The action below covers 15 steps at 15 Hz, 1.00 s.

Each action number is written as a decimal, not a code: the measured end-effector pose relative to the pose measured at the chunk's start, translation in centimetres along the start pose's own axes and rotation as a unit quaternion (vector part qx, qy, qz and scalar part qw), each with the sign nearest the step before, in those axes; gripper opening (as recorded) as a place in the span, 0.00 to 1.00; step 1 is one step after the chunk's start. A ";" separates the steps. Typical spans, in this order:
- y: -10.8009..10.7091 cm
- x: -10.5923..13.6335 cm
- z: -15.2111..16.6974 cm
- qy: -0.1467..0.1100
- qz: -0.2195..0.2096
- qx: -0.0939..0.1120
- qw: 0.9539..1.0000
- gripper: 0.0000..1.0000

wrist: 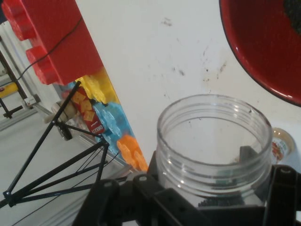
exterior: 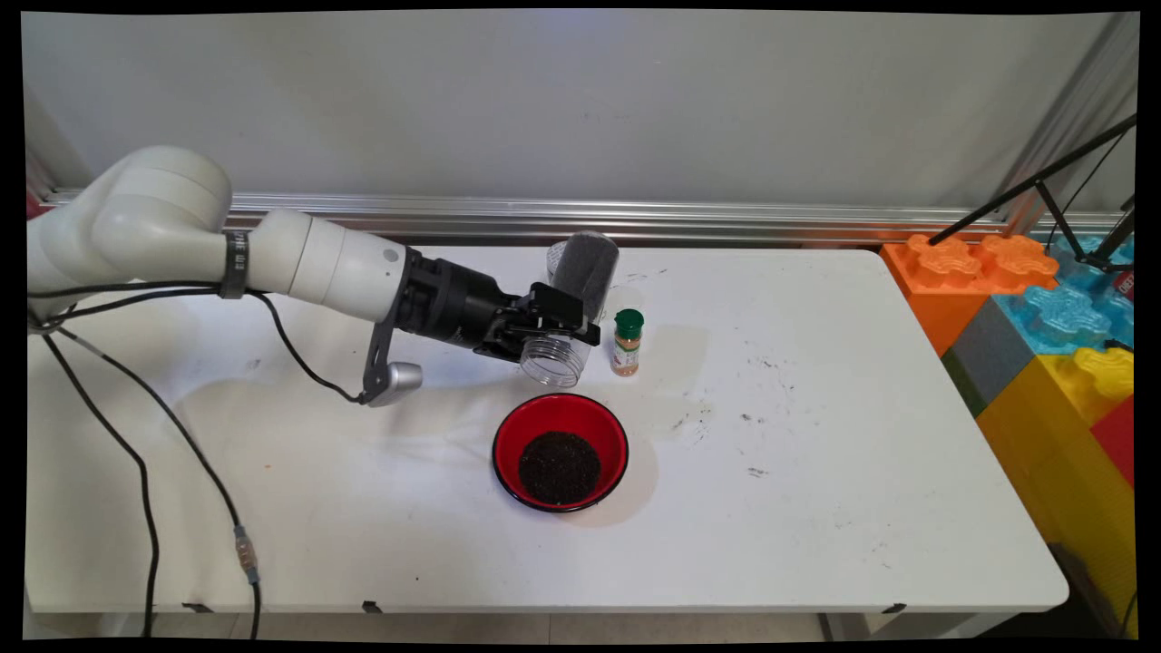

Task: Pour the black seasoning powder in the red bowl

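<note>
My gripper is shut on a clear plastic jar, gripping it near the neck. The jar is tipped over, with its open mouth slanting down just behind a red bowl that holds a heap of dark granules. In the hand view the jar fills the lower middle and looks almost empty, with a few dark grains low inside, and my gripper clasps it from below. The bowl shows at the top right. A small spice bottle with a green cap stands upright just right of the jar's mouth.
The white table carries dark specks right of the bowl. Large orange, blue, yellow and red toy blocks are stacked past the table's right end, with a black tripod over them. Black cables hang from the arm at the left.
</note>
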 end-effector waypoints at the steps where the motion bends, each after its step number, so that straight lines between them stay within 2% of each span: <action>1: 0.0 0.1 0.0 -0.002 0.004 0.001 1.000 0.00; 15: 0.9 1.6 1.1 -0.020 0.038 0.011 0.999 0.00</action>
